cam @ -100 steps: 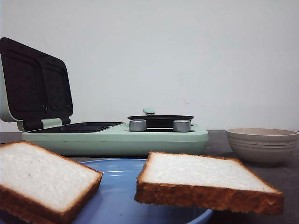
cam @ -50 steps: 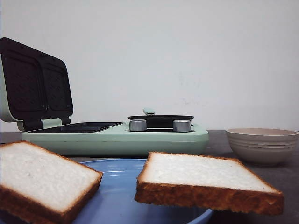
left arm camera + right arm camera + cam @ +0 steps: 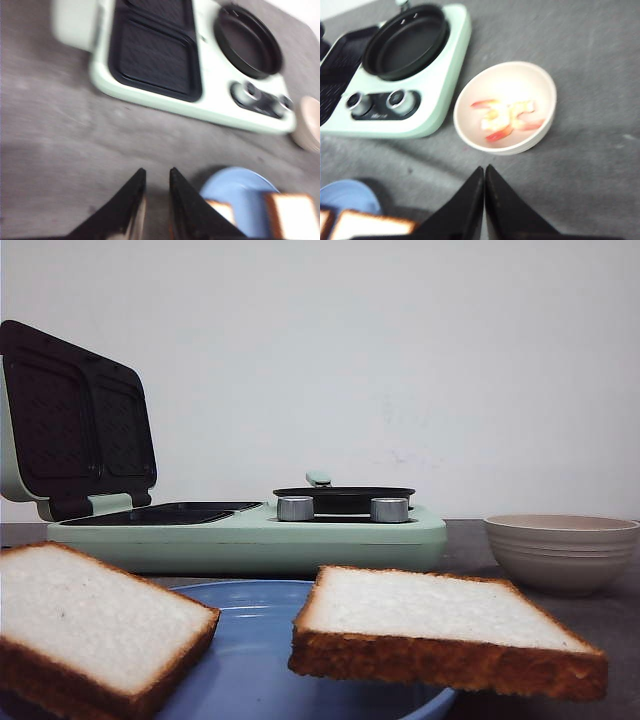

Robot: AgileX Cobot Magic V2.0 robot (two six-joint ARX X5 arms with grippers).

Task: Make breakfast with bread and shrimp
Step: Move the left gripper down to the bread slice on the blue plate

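Note:
Two slices of white bread, one at the left (image 3: 95, 625) and one at the right (image 3: 440, 625), lie on a blue plate (image 3: 250, 655) close to the front camera. Orange-red and whitish shrimp (image 3: 507, 120) lie in a beige bowl (image 3: 506, 75), (image 3: 560, 550). My left gripper (image 3: 156, 172) hangs above bare grey table beside the plate (image 3: 235, 192), its jaws slightly apart with nothing between them. High over the table near the bowl, my right gripper (image 3: 484, 169) is shut and empty. Neither gripper shows in the front view.
A mint-green breakfast maker (image 3: 250, 535) stands behind the plate with its lid (image 3: 75, 420) raised. It has dark grill plates (image 3: 155, 55), a round black pan (image 3: 407, 42) and two silver knobs (image 3: 340, 508). The grey table (image 3: 55, 145) runs around it.

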